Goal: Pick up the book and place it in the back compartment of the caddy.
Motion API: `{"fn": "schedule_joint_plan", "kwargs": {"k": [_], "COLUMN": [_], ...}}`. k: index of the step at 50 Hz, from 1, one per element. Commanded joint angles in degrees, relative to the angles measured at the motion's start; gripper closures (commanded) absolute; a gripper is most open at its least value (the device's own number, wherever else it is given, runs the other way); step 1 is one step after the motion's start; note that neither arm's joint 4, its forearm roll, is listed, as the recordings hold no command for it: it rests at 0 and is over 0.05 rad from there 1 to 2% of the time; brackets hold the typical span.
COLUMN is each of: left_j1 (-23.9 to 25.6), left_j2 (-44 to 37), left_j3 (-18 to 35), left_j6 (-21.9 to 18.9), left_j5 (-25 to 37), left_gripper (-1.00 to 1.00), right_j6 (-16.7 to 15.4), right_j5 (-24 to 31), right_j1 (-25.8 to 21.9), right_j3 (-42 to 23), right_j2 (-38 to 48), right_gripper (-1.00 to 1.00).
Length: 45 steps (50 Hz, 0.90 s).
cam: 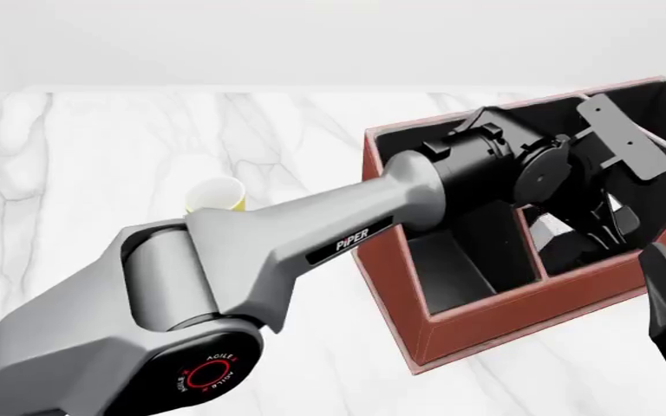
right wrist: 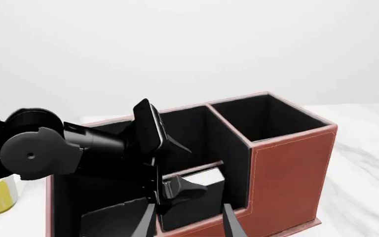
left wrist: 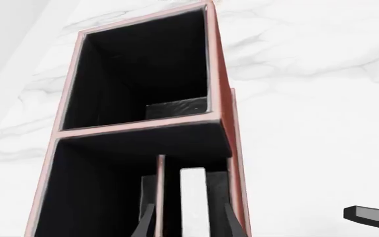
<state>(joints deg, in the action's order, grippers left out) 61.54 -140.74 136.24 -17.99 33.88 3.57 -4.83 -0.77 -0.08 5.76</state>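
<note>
- Left gripper (left wrist: 190,210) lowered into the caddy (cam: 472,316), fingers (left wrist: 147,223) parted a little, straddling the book (left wrist: 193,200).
- In the left wrist view, a dark gap on each side of the book's white page edge; no finger pressed against it.
- Book standing upright on end in the small back compartment (left wrist: 171,187), just beside the short divider (left wrist: 160,192), page edge facing up.
- In the front view, only a sliver of the white edge visible behind the left wrist, inside that small cell at the caddy's right side.
- Larger square cell beyond the cross wall showing only black lining, as does the long cell along the caddy's left.
- Right gripper (right wrist: 189,223) parted a little and holding nothing, hovering just outside the caddy's near right corner, aimed at the small cell.
- Mug (cam: 215,196) on the table (cam: 101,156), left of the caddy and well apart from it, partly behind the left arm.
</note>
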Motion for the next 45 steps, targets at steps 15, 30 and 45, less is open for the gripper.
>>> {"fn": "schedule_joint_plan", "kwargs": {"k": [15, 30, 45], "left_j1": [0.04, -1.19, -2.76], "left_j2": [4.53, 12.13, 18.43], "left_j3": [-1.38, -6.29, -9.22], "left_j6": [1.48, 0.72, -0.69], "left_j5": [1.08, 1.03, 2.29], "left_gripper": [-1.00, -1.00, -1.00], "right_j6": [-0.42, -0.94, -1.53], "right_j5": [0.32, 2.73, 4.18], "right_j1": [0.12, 0.17, 0.19], "right_j3": [0.06, 0.03, -0.02], "right_j2": [-0.40, -3.25, -5.08], "right_gripper": [-1.00, -1.00, -1.00]}}
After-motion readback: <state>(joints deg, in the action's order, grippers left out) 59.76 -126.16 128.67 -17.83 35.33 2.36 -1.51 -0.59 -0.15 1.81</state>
